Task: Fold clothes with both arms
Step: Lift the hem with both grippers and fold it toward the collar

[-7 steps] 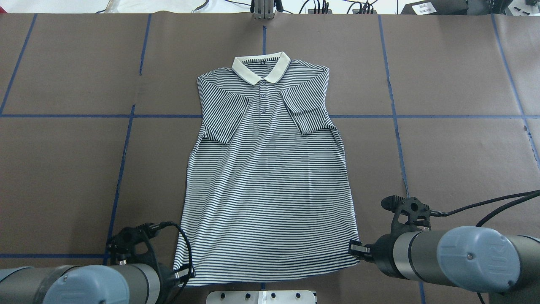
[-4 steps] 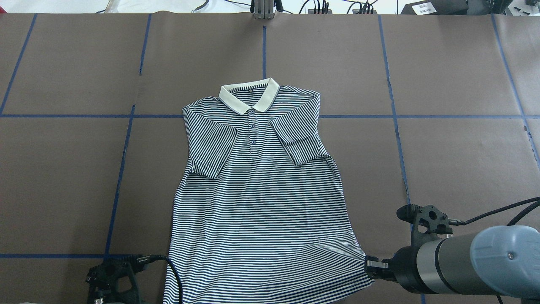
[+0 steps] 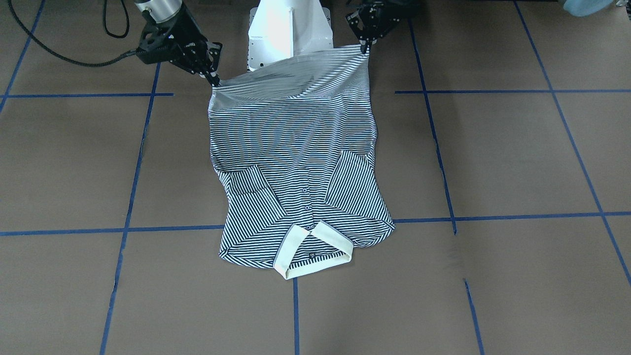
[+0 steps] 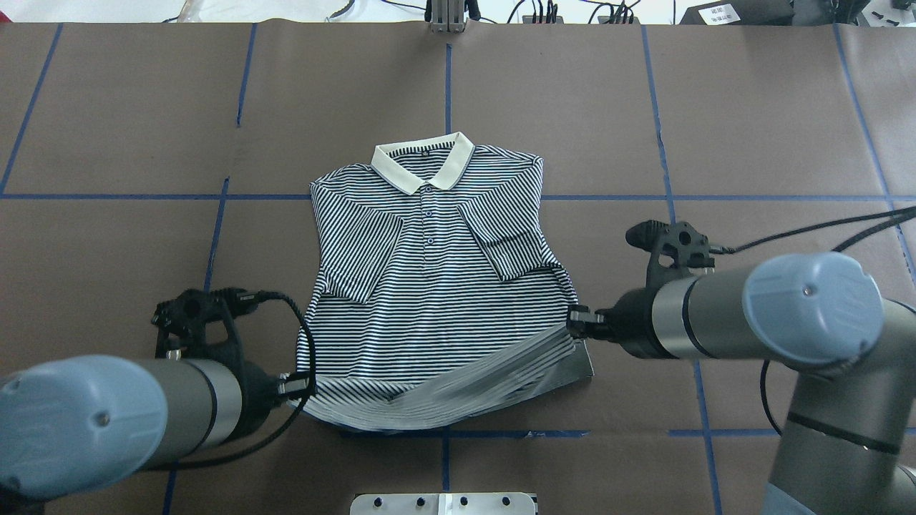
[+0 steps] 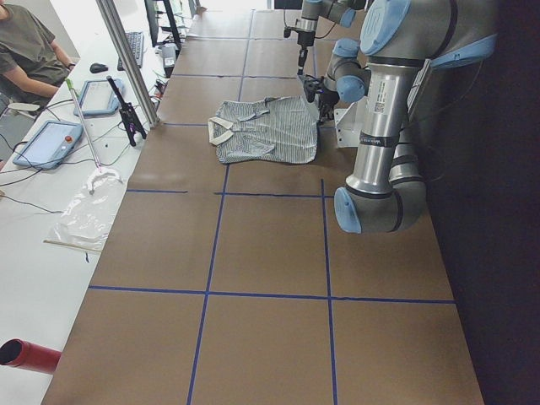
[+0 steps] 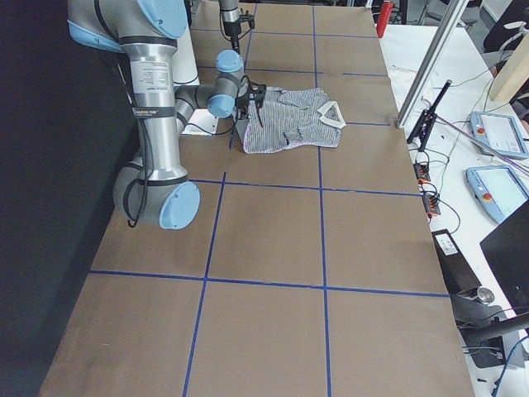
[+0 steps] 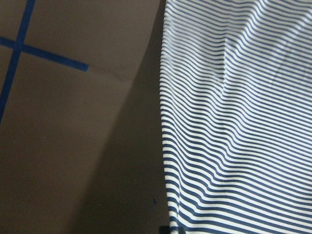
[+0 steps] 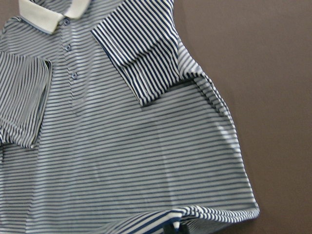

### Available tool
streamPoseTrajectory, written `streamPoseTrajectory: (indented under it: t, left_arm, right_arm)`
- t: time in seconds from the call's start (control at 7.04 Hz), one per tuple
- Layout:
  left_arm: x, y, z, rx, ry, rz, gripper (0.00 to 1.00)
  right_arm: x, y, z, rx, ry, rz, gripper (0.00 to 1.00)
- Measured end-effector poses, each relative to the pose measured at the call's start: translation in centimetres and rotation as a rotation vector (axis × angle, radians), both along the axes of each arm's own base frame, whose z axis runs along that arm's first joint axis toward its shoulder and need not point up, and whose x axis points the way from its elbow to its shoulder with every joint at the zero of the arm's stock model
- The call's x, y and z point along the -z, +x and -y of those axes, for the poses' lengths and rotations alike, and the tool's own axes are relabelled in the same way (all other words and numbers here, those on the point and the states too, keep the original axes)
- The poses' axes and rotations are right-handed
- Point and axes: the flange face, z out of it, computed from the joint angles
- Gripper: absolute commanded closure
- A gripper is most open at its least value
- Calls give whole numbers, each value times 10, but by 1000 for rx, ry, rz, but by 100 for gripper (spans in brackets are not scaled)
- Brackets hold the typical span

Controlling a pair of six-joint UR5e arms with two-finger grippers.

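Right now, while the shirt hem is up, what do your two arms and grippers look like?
Both the left arm and right arm are round grey-metal tubes with light-blue joint caps. The left gripper and right gripper are small, black and two-fingered, with black open-frame brackets behind. A black cable runs to each wrist.

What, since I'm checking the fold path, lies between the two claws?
The raised hem of the polo shirt stretches from the left claw to the right claw, each shut on a corner; the overhead view shows it.
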Motion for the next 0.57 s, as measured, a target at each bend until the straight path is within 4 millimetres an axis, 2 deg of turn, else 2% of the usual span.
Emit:
streamPoseTrajectory:
  t: [0.28,0.43,0.57]
  left_arm:
    - [-33,21,85,63,84,59,100]
    - [-51,26,118,90,108,72,100]
    - [-63,20,147,106,132,80,100]
  right_arm:
    - [3,-15,93,-76,91,-64,100]
    - [1,-22,129,-102,101,-96,100]
    - [3,-33,159,-123,97,-118,100]
